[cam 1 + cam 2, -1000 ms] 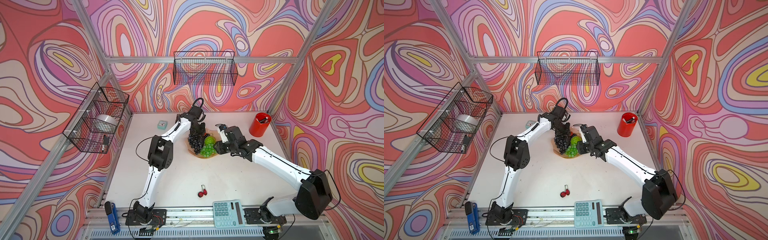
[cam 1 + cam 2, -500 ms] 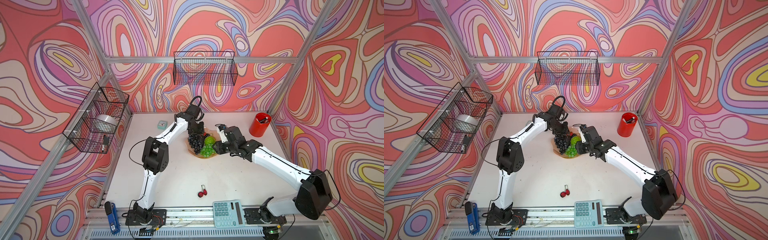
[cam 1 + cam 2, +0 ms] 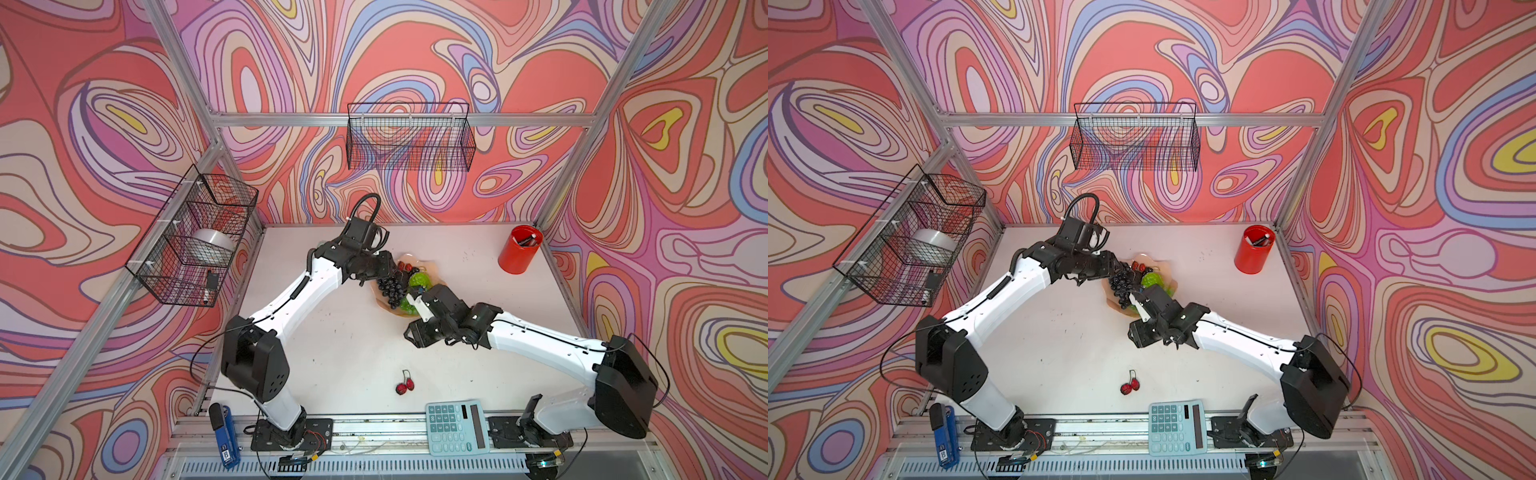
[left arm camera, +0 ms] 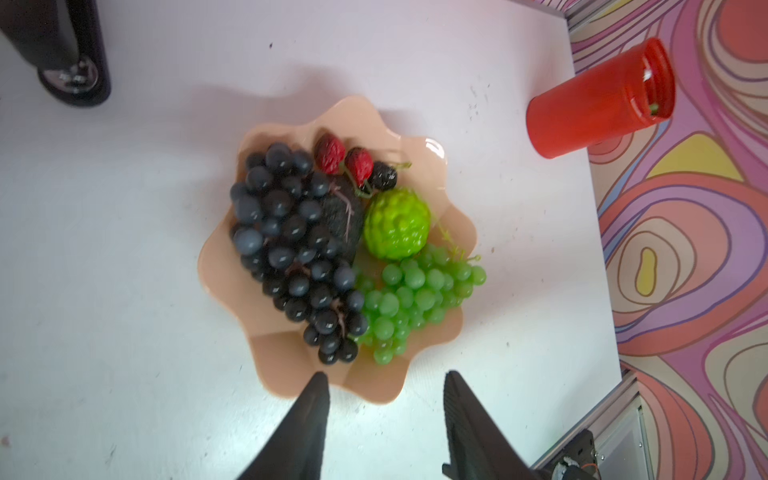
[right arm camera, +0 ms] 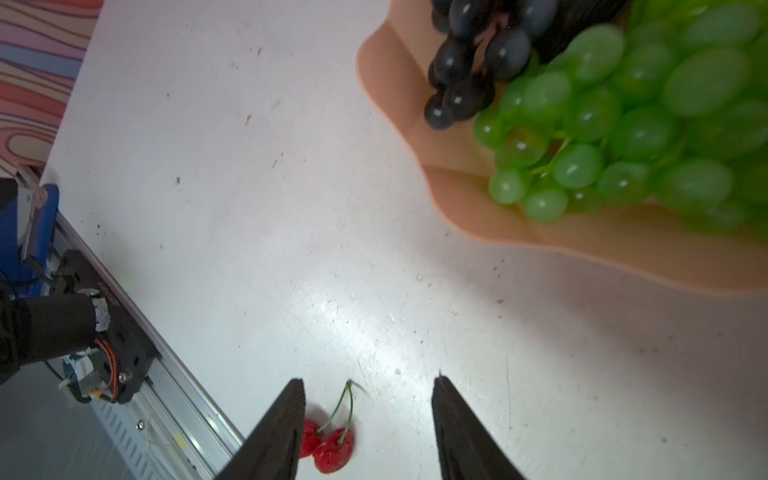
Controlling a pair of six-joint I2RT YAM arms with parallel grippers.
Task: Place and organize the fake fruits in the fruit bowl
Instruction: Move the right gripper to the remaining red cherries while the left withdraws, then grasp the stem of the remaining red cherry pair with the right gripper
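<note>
Lettering on the teal plastic desk calculator and on the white label of the blue stapler, both at the front rail, too small to read. Wide shallow peach-pink glossy bowl with a scalloped, petal-like rim toward the back middle of the scuffed white bench, loaded with plastic fruit: dark purple bunch of smooth round grapes along one side; translucent green grape bunch touching it and reaching the rim; bumpy lime-green ball against the green bunch; dark rough-skinned avocado wedged between ball and purple bunch; two wrinkled red fruits on thin green stems with a knobbly black berry just beside them. Pair of small red cherries on joined green stems outside the bowl, on bare bench near the front edge, well apart from it. Red cylindrical cup upright in the back right corner. Left arm, white links and black joints, bent at the elbow, wrist over the bowl's far left side; left jaws spread apart above the rim, gripping nothing. Right arm stretched low from the right, wrist at the bowl's near edge, angled down at the bench; right jaws likewise spread and empty, one cherry partly hidden behind a tapered black jaw in the right wrist view.
</note>
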